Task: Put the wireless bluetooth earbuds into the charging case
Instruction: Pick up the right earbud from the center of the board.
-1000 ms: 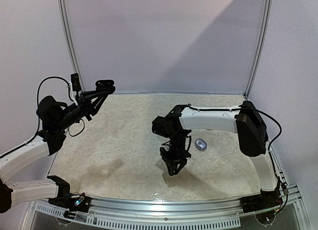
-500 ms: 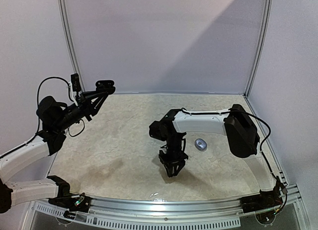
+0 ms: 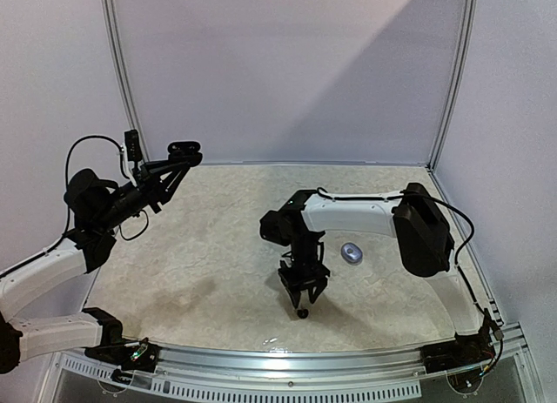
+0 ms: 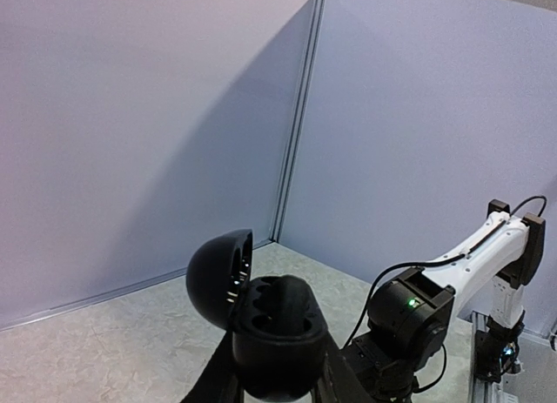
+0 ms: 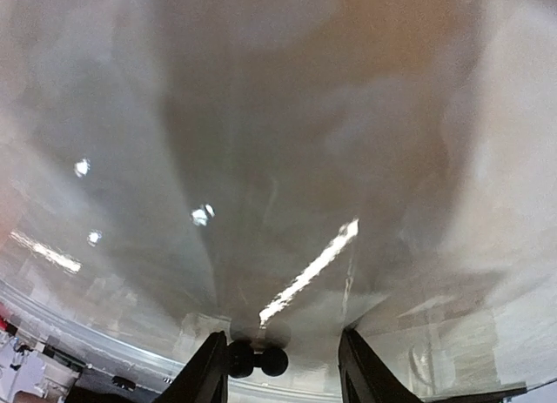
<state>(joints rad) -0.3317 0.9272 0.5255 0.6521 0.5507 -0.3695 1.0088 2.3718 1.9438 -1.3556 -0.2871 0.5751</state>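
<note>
The right gripper (image 3: 303, 303) points down at the near middle of the worktop (image 3: 218, 246), its jaws parted and empty. Between and just below the fingertips lies a small glossy black earbud (image 5: 257, 360), seen from the wrist as two rounded lobes resting on the shiny surface; from above it shows as a dark speck (image 3: 302, 313) at the tips.

The left gripper (image 4: 274, 377) is raised over the far left corner, its jaws closed on the black charging case (image 4: 274, 333), whose domed lid (image 4: 218, 277) stands hinged open with empty sockets facing up.

A grey pebble-like case (image 3: 352, 253) sits on the worktop to the right, well apart from the bud.

To pick well, I would centre the bud between the fingers, come down until the tips nearly touch the surface, and close slowly. The bud is round and slick, and likely to squirt sideways if pinched off-centre.
</note>
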